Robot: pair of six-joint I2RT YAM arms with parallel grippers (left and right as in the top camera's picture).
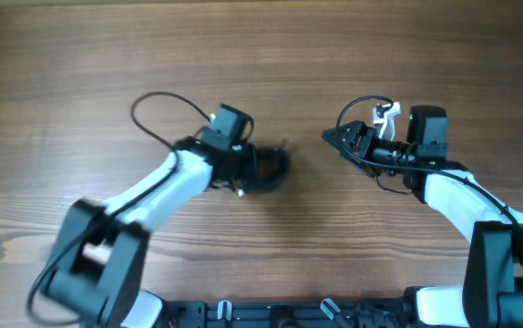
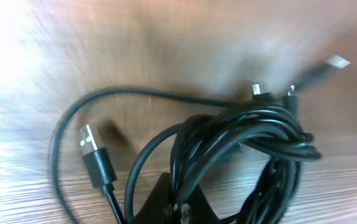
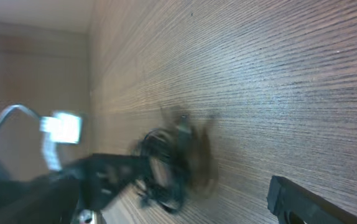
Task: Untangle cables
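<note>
The cables (image 1: 276, 164) sit as a small dark bundle near the middle of the wooden tabletop (image 1: 261, 46), at the tip of the left gripper (image 1: 260, 169). In the left wrist view the cables (image 2: 241, 146) are several thin black cords wound into a tight coil. The left gripper (image 2: 181, 208) is closed on the coil's lower edge, and its dark fingers meet around the strands.

One cord runs out of the coil in a wide loop to the left and ends in a silver USB plug (image 2: 89, 139) with a black shell. Three smaller plugs stick out past the top of the coil: two side by side (image 2: 257, 91) and one further right with a bright tip (image 2: 336, 61).

The right gripper (image 1: 327, 137) is well to the right of the bundle, points at it and holds nothing. In its wrist view both fingers show, one at each lower side, so the jaws appear open. The cables (image 3: 163, 168) there are a blurred dark clump with a soft shadow beside it.
</note>
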